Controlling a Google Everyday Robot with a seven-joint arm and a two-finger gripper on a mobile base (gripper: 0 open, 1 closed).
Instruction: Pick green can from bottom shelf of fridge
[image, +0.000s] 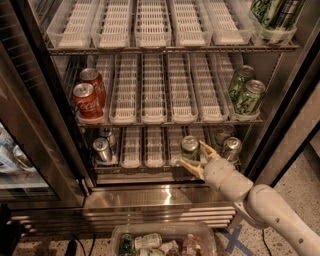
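Observation:
The green can (190, 146), dark green with a silver top, stands near the front of the bottom shelf (132, 155) of the fridge (280, 125), right of centre. My gripper (196, 156) reaches in from the lower right on a white arm. One finger is at the can's right side and the other at its lower left. The fingers close on the can's lower body, and the can stays upright.
Greyer cans (231, 147) stand just right of the gripper and two silver cans (102, 149) at the shelf's left. Red cola cans (87, 99) and pale green cans (246, 94) sit on the middle rack. A steel sill (160, 197) and a bin of cans (165, 242) lie below.

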